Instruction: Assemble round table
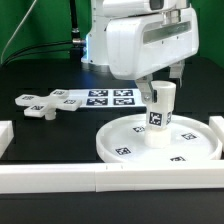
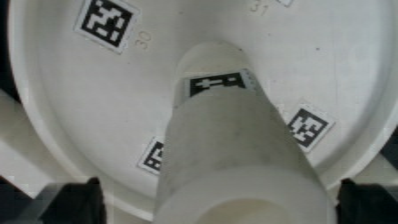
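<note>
The white round disc (image 1: 120,140) lies flat on the black table at the exterior view's right. The thick cylindrical leg (image 1: 161,110) stands upright on the disc's middle, with a marker on its side. My gripper (image 1: 162,90) is down around the leg's top. In the wrist view the leg (image 2: 231,140) fills the space between my dark fingers (image 2: 75,200), with a narrow gap showing on each side, so the jaws stand open. The disc (image 2: 89,100) lies below it. The cross-shaped piece (image 1: 40,103) lies loose at the exterior view's left.
The marker board (image 1: 105,97) lies flat behind the disc. Long white border bars run along the front (image 1: 90,181), at the left (image 1: 4,135) and at the right (image 1: 215,124). The robot's white body (image 1: 140,40) hangs over the disc.
</note>
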Robot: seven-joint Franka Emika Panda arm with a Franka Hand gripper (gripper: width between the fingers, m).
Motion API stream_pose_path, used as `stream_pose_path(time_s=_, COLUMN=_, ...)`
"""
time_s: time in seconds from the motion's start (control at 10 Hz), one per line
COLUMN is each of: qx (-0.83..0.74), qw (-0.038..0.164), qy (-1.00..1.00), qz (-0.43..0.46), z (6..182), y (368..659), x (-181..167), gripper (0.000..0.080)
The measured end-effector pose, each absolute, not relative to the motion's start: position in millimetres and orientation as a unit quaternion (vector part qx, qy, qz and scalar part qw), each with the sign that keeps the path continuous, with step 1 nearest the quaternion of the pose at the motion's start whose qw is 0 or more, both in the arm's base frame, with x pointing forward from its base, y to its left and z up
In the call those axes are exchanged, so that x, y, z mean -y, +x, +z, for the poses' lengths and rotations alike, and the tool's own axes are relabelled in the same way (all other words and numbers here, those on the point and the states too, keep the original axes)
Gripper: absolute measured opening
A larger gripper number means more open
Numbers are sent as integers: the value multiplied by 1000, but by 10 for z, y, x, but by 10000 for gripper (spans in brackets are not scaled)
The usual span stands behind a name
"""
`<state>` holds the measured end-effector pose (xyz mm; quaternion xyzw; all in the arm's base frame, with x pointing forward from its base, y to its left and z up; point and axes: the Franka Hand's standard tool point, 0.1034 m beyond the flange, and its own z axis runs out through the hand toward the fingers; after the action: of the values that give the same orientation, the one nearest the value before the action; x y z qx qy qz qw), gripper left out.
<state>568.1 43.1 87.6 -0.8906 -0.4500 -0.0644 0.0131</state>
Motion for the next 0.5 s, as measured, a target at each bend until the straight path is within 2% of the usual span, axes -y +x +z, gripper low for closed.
stream_pose_path(time_s=0.5, qx=592, qw=-7, qy=-804, qz=-49, z=796, y=5649, x=-395, gripper=649)
